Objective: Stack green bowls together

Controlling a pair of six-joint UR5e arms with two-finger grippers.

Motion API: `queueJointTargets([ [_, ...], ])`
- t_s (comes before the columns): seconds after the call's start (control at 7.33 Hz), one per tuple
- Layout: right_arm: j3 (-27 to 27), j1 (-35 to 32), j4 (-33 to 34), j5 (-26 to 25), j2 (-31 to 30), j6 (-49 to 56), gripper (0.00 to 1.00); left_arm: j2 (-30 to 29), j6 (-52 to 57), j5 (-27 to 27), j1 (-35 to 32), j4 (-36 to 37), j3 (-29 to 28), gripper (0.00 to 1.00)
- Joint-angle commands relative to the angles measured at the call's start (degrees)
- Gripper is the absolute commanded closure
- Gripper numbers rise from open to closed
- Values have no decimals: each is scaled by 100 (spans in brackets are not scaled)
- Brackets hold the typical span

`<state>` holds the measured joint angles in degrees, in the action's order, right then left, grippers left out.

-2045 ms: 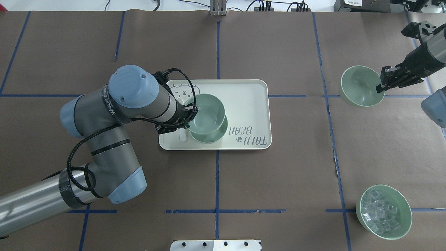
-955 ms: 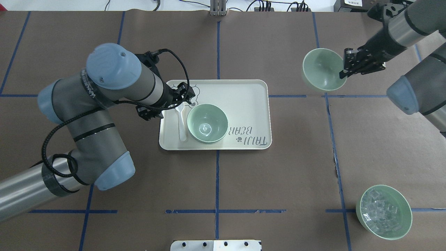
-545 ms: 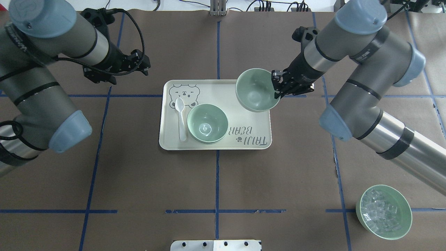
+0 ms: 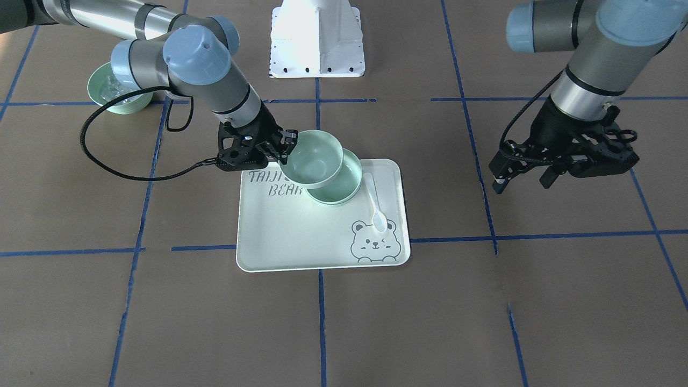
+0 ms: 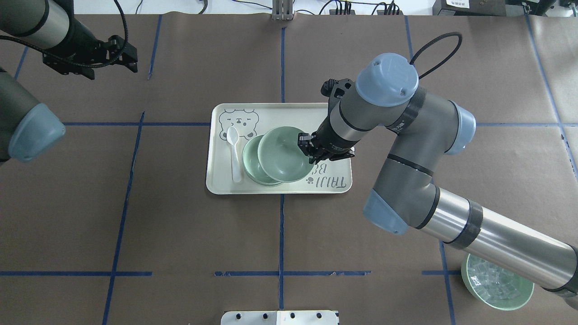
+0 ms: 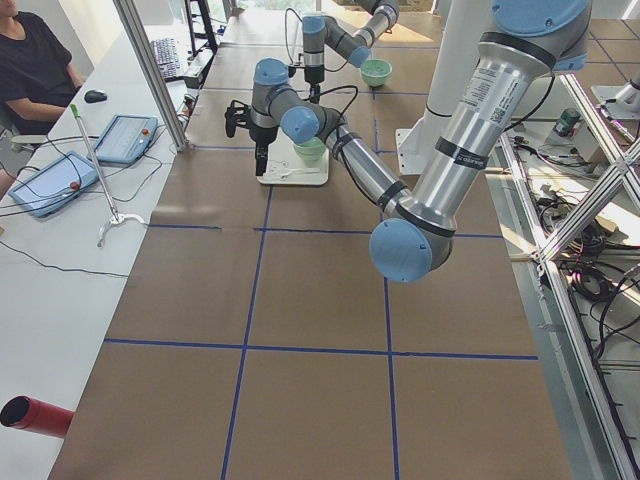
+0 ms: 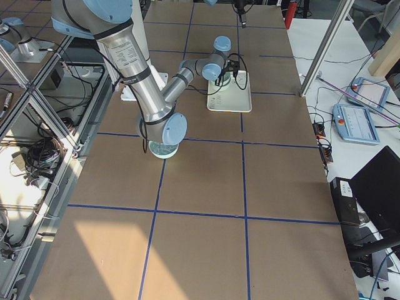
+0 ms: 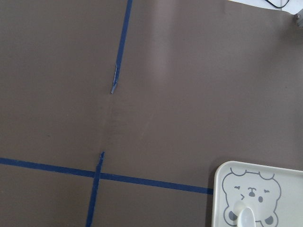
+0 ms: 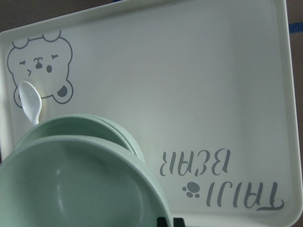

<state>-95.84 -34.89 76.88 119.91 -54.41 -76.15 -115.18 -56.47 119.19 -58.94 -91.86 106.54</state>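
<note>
Front-facing, centre: the right gripper [image 4: 284, 146] is pinching the rim of a plain mint green bowl [image 4: 312, 158] above the stacked green bowls [image 4: 348, 185] on the tray [image 4: 301, 236]. The left gripper [image 4: 520, 180], at right, is hanging spread and empty. Overhead, that bowl is hiding most of the stack. Right wrist: the frame bottom is cropping it.

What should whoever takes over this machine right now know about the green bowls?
Right gripper: shut on the third green bowl, held above the stack on the tray, offset toward the lettering.
Left gripper: open, empty, off over bare table.
The stack, two nested green bowls, sits beside a white spoon.
Done: two bowls stacked.
Left to do: centre the held bowl, lower it in, release.
Leave the ice-cube bowl alone.
</note>
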Motion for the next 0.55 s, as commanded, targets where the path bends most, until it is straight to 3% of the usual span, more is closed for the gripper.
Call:
queueJointTargets([
  [0.0,48,219,11,-257,97,-22,100,92,285,25,-152,-7,-28,0],
  [0.41,127,228,2,-345,238,-22,100,162,295,34,-153,-16,-37,0],
])
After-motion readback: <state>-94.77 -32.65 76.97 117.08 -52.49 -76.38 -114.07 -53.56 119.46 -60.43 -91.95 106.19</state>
